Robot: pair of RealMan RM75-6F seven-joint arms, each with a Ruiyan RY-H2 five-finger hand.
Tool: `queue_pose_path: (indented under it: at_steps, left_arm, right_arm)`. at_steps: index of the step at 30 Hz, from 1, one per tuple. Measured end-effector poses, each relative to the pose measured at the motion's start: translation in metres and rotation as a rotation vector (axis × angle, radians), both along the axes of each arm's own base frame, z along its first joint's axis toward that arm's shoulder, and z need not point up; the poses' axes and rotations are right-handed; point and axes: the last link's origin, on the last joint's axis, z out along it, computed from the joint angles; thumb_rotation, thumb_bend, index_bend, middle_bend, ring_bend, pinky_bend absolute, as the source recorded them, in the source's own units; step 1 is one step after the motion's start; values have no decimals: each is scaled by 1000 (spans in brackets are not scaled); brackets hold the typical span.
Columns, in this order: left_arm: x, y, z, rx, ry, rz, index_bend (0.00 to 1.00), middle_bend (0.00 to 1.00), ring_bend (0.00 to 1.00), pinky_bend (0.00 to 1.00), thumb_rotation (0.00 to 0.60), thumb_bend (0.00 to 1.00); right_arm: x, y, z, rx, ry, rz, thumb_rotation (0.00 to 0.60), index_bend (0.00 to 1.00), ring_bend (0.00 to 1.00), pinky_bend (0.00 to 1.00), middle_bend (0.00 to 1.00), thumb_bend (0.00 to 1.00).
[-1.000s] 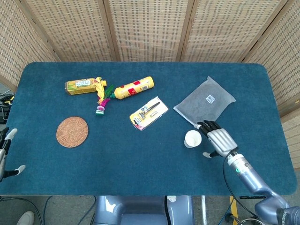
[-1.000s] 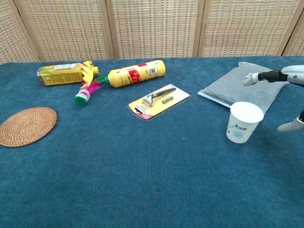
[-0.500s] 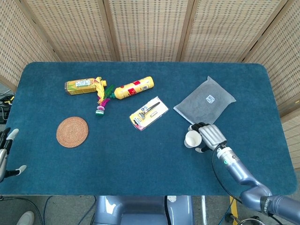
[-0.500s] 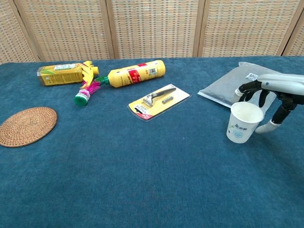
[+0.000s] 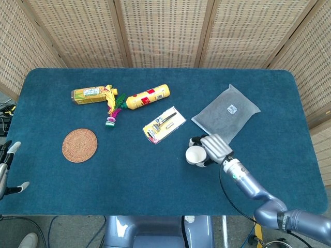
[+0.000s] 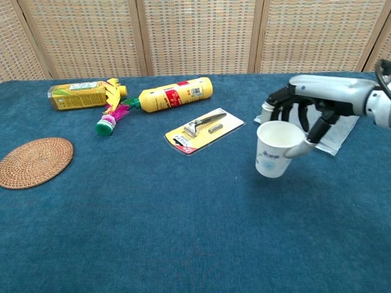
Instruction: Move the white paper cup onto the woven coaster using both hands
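My right hand (image 5: pixel 211 148) (image 6: pixel 307 108) grips the white paper cup (image 5: pixel 194 156) (image 6: pixel 274 148) by its rim and side, fingers curled over the far edge, and holds it tilted right of the table's middle. The round woven coaster (image 5: pixel 79 145) (image 6: pixel 35 161) lies flat at the left of the blue table. Only the fingers, thumb and part of the palm of my left hand (image 5: pixel 9 168) show at the far left edge of the head view, off the table, spread and holding nothing.
A razor on a yellow card (image 5: pixel 164 124) (image 6: pixel 204 130) lies between cup and coaster. Two yellow bottles (image 5: pixel 149 96) (image 5: pixel 89 94) and a feathered shuttlecock (image 5: pixel 113 111) lie at the back left. A grey pouch (image 5: pixel 226 113) sits behind my right hand.
My right hand closed around the cup, lifted it and carried it leftward, away from the grey pouch. My left hand has stayed still.
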Motion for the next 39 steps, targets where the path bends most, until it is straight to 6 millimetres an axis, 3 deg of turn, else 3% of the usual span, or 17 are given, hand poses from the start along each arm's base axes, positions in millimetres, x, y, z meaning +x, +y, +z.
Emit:
queue_pose_path:
  at_steps: [8, 14, 20, 21, 24, 26, 28, 35, 39]
  left_arm:
    - [-3, 2, 2, -6, -20, 11, 0, 0, 0, 0, 600, 0]
    - [-7, 6, 3, -14, -32, 25, 0, 0, 0, 0, 600, 0]
    - [-8, 8, 3, -19, -39, 30, 0, 0, 0, 0, 600, 0]
    - [-8, 8, 4, -18, -40, 30, 0, 0, 0, 0, 600, 0]
    - [-9, 8, 4, -18, -42, 31, 0, 0, 0, 0, 600, 0]
    - [-9, 8, 4, -20, -43, 32, 0, 0, 0, 0, 600, 0]
    - [-10, 8, 4, -21, -44, 34, 0, 0, 0, 0, 600, 0]
    - [-9, 9, 3, -23, -37, 28, 0, 0, 0, 0, 600, 0]
    - [-7, 10, 4, -19, -37, 3, 0, 0, 0, 0, 600, 0]
  right_arm:
    - [64, -25, -27, 44, -17, 40, 600, 376, 388, 539, 424, 130]
    - [104, -33, -70, 89, 0, 43, 600, 379, 388, 539, 425, 129]
    - [126, -32, -93, 110, 17, 53, 600, 353, 380, 531, 408, 119]
    - [126, -31, -94, 112, 22, 52, 600, 308, 343, 489, 368, 88]
    - [123, -29, -96, 124, 32, 48, 600, 86, 94, 202, 110, 2]
    - [122, -27, -96, 138, 31, 40, 600, 5, 1, 49, 2, 0]
    - [123, -24, -92, 145, 20, 40, 600, 0, 0, 11, 0, 0]
    - [119, -8, -54, 106, -8, 92, 600, 1, 0, 2, 0, 0]
    - [89, -7, -12, -5, 34, 117, 600, 14, 0, 0, 0, 0]
